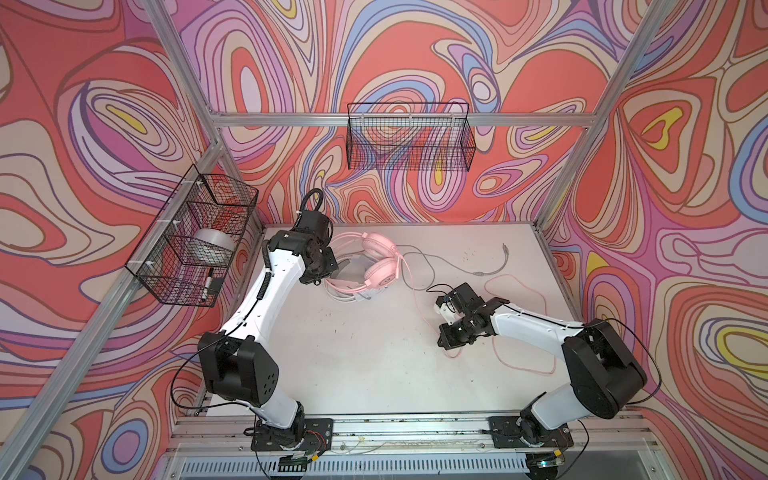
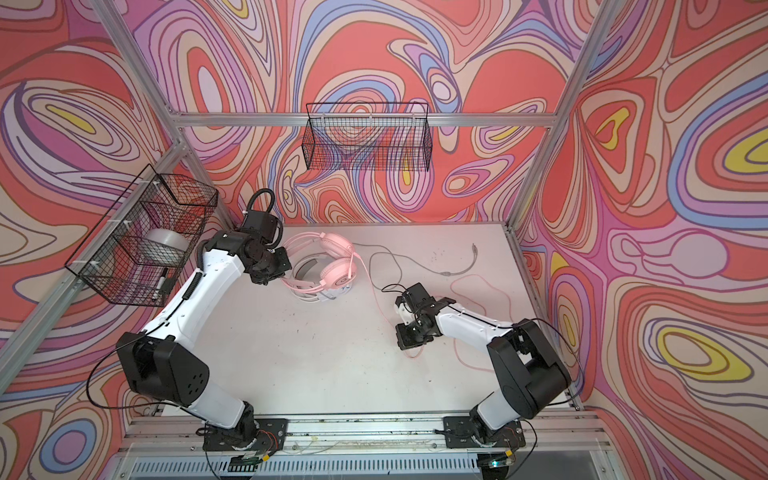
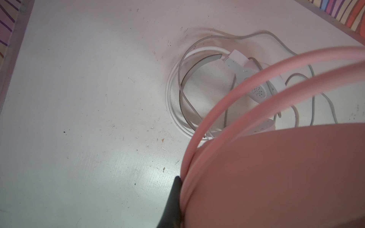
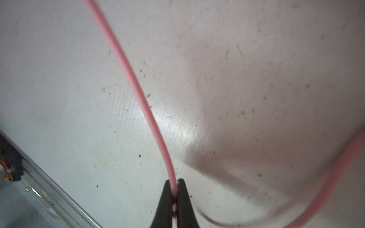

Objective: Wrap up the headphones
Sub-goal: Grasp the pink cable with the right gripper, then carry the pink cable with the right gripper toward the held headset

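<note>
My left tool (image 3: 179, 183) is clamped shut on the headband of the pink headphones (image 1: 376, 259) at the back left of the worktop (image 1: 374, 365), with the white headphones (image 3: 240, 65) lying right under them. My right tool (image 4: 175, 182) is pinched tight on the pink cable (image 4: 136, 83) further forward and right. The cable's loose end loops off near the right edge, and there's open room mid-worktop between my arms.
</note>
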`<state>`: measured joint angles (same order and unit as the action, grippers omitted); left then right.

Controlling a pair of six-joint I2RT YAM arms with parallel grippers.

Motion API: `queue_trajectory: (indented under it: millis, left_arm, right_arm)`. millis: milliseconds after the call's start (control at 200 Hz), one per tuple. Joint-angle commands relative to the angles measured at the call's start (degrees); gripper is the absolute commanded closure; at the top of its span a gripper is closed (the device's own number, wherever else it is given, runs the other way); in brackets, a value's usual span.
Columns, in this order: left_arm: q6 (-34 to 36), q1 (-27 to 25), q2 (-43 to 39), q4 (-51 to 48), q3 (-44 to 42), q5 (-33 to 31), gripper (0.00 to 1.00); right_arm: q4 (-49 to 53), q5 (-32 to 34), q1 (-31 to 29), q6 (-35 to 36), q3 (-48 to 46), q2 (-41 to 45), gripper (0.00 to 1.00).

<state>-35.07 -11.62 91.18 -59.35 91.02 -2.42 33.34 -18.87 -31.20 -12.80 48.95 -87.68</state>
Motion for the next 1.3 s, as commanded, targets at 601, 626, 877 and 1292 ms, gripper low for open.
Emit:
queue_trajectory:
  millis: [601, 626, 877, 1292]
  left_arm:
    - [1.0, 0.1, 0.8, 1.5, -1.6, 0.4, 1.00]
    - [1.2, 0.1, 0.7, 1.2, -1.6, 0.0, 1.00]
    - [3.4, -0.3, 0.9, -0.6, -1.7, -2.1, 1.00]
    - [10.4, -1.8, 0.8, -0.4, -2.0, 0.1, 1.00]
  right_arm:
    - [21.7, -9.5, -4.8, 23.7, 25.6, 3.9, 1.00]
    - [22.3, -10.4, -4.8, 23.9, 26.8, 3.5, 1.00]
    - [27.0, -15.0, -4.8, 27.2, 36.6, 0.3, 1.00]
    - [20.0, -16.7, 1.0, 23.9, 47.4, -4.3, 1.00]
